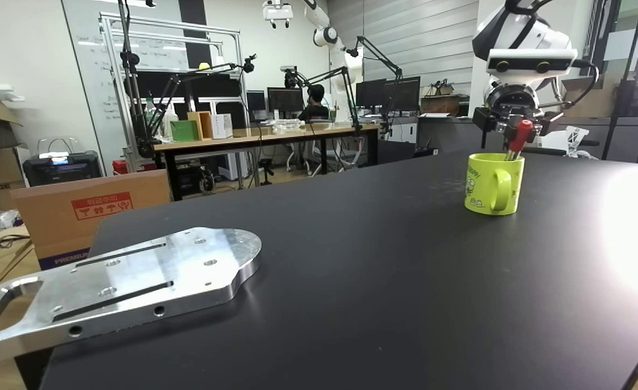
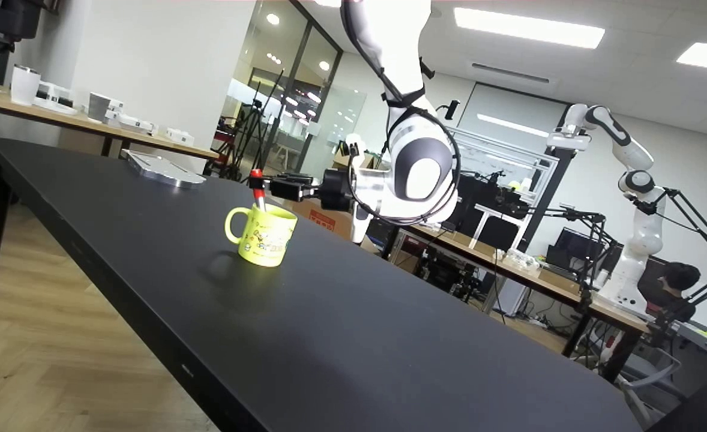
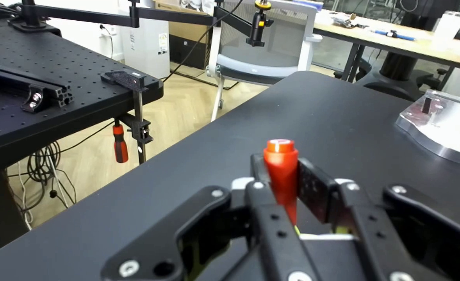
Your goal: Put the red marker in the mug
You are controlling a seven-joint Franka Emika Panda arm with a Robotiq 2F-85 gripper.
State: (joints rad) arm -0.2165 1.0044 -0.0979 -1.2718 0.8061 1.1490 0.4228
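Red marker: one
Mug: one, at 3 o'clock in an exterior view
Mug handle: one
Metal plate: one, at 8 o'clock there
Gripper: one
Gripper fingers: two
Robot arms: two
Person: one

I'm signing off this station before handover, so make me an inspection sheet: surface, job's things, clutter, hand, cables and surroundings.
Surface: black table, with strong glare at one side in an exterior view.
Job's things: red marker tilted, its lower end inside the mug in both exterior views; mug upright on the table.
Clutter: slotted metal plate, one end jutting past the table edge.
Hand: closed on the marker's red upper part.
Cables: arm cable hanging in a loop; black cables bunched below the neighbouring table.
Surroundings: seated person in the background; cardboard box and grey chair past the table's edges.
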